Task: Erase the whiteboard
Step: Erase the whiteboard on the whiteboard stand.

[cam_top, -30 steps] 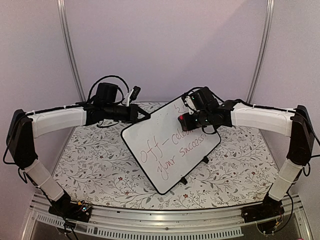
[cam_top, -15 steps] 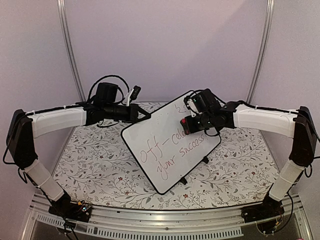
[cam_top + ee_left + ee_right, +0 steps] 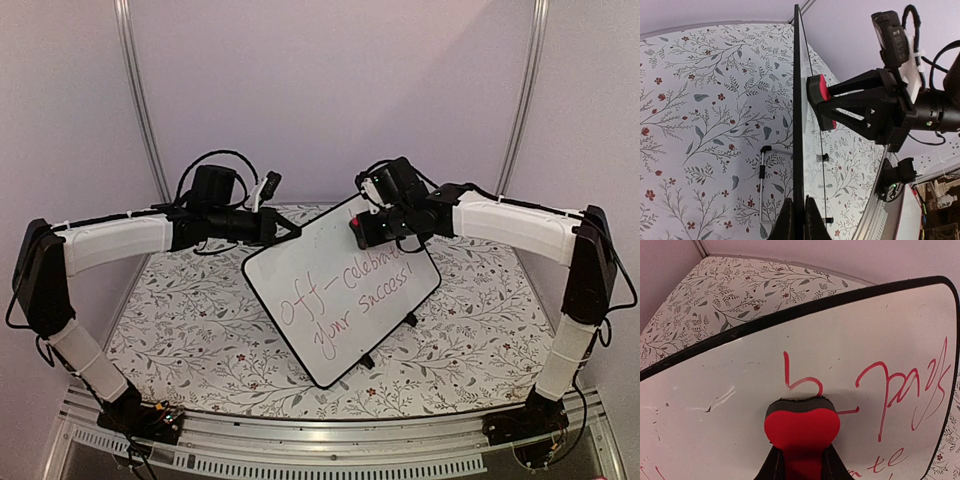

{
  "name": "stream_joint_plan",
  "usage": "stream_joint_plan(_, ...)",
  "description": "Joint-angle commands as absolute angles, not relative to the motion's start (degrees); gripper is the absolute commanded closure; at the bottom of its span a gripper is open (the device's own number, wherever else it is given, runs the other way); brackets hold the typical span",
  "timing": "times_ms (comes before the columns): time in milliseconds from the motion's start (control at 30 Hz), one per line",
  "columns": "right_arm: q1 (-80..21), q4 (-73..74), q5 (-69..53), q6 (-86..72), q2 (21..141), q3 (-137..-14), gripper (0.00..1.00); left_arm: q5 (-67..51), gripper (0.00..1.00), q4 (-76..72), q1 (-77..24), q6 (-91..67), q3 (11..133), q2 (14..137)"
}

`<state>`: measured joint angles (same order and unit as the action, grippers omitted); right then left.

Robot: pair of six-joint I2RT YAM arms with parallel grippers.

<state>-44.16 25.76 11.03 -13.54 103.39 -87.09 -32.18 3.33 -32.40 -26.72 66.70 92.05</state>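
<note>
A flower-patterned tabletop (image 3: 190,330) is enclosed by plain pale walls. Above it the whiteboard (image 3: 335,300) is held slanted between the two arms. Its rim is clamped edge-on in the closed left tool (image 3: 799,204), and its glossy face is turned to the right tool (image 3: 801,452). Whether its lowest corner rests on the tabletop cannot be told.

The right tool is closed on a red eraser (image 3: 801,424), whose dark pad is pressed against the board just below a red letter. More red handwriting (image 3: 345,300) is seen below that tool, unwiped.

The board is judged thin, stiff and light, with a slick face that offers little grip. It is therefore best taken by the black rim, as is done here, well away from the writing. Since it is pinched at one edge only, it may be swung or slipped by a hard wipe far from the left tool. Light, even pressure is called for. The two small feet (image 3: 410,320) on the far edge offer no handhold.

Compared with a second ago, the right tool and eraser have been carried up and away from the middle of the board toward its top corner. The word "celebrate" is now uncovered and intact. The left tool and the board have not been moved.
</note>
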Motion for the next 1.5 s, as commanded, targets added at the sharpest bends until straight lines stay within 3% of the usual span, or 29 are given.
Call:
stream_joint_plan(0, -43.28, 25.29, 12.52, -11.55, 106.84, -91.69, 0.89, -34.07, 1.00, 2.28, -33.74, -23.02, 66.72, 91.32)
stream_joint_plan(333, -42.45, 26.03, 13.00, -10.42, 108.46, -94.82, 0.89, -34.11, 1.00, 2.33, -33.66, -22.99, 66.80, 91.32)
stream_joint_plan(1200, -42.54, 22.49, 9.38, -14.38, 98.36, -75.77, 0.90, -34.01, 1.00, 2.29, -33.67, -22.95, 66.78, 91.65)
stream_joint_plan(1467, -42.54, 21.68, 10.75, -14.60, 98.07, -76.53, 0.90, -34.16, 1.00, 2.32, -33.80, -23.01, 66.80, 91.86)
